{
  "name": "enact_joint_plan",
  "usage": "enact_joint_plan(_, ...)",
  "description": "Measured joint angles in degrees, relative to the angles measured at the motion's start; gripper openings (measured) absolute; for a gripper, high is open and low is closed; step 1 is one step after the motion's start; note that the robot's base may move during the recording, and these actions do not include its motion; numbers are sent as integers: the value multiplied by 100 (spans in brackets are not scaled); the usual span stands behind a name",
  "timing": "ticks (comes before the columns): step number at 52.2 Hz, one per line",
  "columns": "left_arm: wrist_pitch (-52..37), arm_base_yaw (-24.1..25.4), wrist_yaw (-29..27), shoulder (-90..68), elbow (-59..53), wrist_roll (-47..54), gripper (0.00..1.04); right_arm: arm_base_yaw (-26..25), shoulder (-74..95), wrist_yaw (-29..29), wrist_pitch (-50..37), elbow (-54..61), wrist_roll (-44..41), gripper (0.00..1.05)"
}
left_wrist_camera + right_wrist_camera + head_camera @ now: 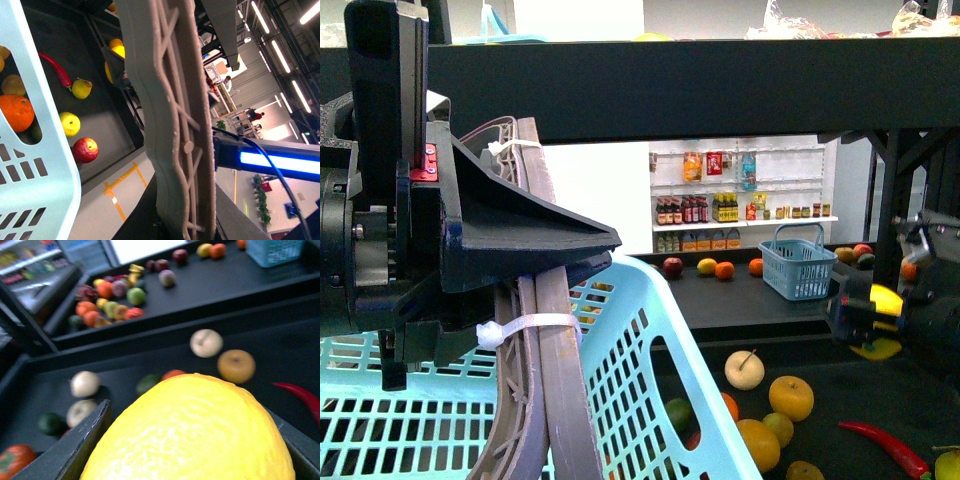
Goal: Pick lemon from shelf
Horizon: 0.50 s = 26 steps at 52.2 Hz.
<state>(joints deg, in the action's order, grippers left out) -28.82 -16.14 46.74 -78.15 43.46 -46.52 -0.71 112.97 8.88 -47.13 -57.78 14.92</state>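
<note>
My right gripper (868,318) sits clamped on the lemon (886,300), which hangs just above the lower deck of the shelf (720,90), clear of the loose fruit (790,397) beneath. The pick looks done, by my judgement; only drawing the lemon out remains. My left gripper (520,240) is closed around the grey handle (558,400) of the light-blue basket (650,380), held near. A dark deck runs overhead and an upright post (892,190) stands beside my right arm; the open way is back toward me.
</note>
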Motion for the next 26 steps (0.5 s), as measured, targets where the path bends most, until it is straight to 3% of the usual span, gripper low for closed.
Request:
enact_joint_plan(12, 0, 0, 0, 0, 0, 0, 10, 221, -1126, 1681, -413, 573, 1189, 75)
enact_joint_plan(26, 0, 0, 15, 0, 0, -4, 10, 750, -1357, 2686, -1123, 1016, 1851, 75)
